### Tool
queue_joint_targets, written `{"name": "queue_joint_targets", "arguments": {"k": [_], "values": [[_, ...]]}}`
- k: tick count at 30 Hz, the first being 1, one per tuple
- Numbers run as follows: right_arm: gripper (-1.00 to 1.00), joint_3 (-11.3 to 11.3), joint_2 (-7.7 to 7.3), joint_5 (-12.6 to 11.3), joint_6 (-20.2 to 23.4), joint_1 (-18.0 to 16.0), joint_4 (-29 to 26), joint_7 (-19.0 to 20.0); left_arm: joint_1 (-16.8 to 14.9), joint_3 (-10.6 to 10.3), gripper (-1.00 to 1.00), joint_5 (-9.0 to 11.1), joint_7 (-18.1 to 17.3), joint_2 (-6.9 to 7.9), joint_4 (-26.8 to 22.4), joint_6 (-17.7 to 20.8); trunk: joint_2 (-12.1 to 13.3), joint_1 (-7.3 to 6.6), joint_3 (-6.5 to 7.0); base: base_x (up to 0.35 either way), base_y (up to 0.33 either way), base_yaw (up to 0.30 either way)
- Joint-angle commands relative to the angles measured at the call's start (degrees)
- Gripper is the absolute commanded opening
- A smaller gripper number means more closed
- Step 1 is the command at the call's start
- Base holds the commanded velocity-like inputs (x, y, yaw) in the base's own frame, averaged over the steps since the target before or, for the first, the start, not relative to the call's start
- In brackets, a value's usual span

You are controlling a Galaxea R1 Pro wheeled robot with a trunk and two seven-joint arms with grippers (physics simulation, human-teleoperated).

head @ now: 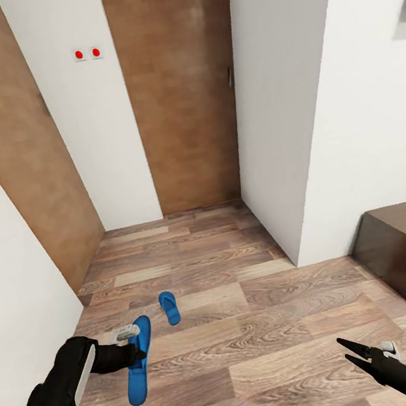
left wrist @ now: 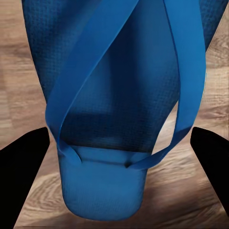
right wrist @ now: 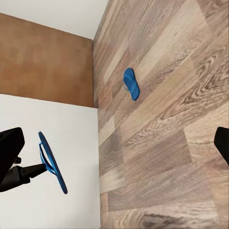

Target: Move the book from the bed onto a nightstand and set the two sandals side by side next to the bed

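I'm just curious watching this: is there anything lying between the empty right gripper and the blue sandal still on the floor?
Nothing visible. The right gripper hangs open over bare wood floor, and only open planks lie between it and the second sandal. The left gripper holds the other sandal in the air.

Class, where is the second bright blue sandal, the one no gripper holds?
In the head view, the loose bright blue sandal lies flat on the wood-plank floor, left of centre, just beyond the sandal held by the left gripper.
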Motion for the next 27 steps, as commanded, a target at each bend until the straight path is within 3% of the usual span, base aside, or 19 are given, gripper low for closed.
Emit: {"name": "queue_joint_targets", "arguments": {"k": [1,27], "values": [[1.0,-0.14,0.0,-0.17,0.6,-0.01,-0.01,0.12,-0.04,0.08,-1.0,-0.03,-0.2,-0.02,-0.02,0.3,-0.02,-0.01,-0.09,0.0,0.0,0.21],[1.0,-0.19,0.0,-0.18,0.66,-0.01,-0.1,0.12,-0.04,0.08,-1.0,-0.11,-0.29,-0.11,-0.01,0.3,-0.02,-0.01,-0.26,0.0,0.0,0.206]]}}
